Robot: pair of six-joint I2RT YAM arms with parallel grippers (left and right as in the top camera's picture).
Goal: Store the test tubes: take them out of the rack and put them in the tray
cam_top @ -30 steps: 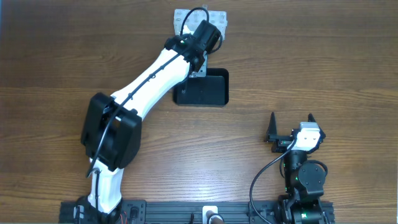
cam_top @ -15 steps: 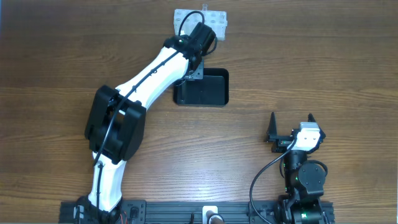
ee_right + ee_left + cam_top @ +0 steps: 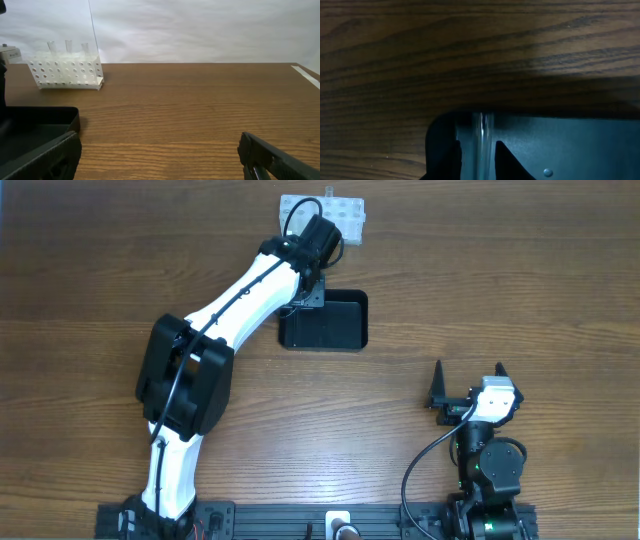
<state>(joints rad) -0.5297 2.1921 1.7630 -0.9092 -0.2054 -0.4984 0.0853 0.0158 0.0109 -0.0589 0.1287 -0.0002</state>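
Roughly early days, by my read. Left gripper [image 3: 476,148] is open around one test tube [image 3: 482,131], with a finger on each side and the tube running out between them. The tube is at a corner of the black tray [image 3: 580,145], just inside the rounded rim. I can't tell whether the tube tip touches the tray floor.

Status:
- Done: one tube is out of the rack and at the tray.
- Left: three tubes stand upright in the white rack [image 3: 65,74], so at least three more trips.
- I see one tube in the visible part of the tray. A small pale speck on the floor is too small to identify.

In the top view the rack [image 3: 322,215] sits at the far side of the tabletop [image 3: 520,280], and the tray [image 3: 340,325] is near it on the robot's side, not touching.

The tube is thin, clear and looks empty. It's nearly invisible against the dark tray, showing as little more than a pale streak. It's probably slick and likely to roll on a flat surface.

Right gripper [image 3: 468,385] sits near its base, well apart from everything, jaws spread wide and holding nothing.
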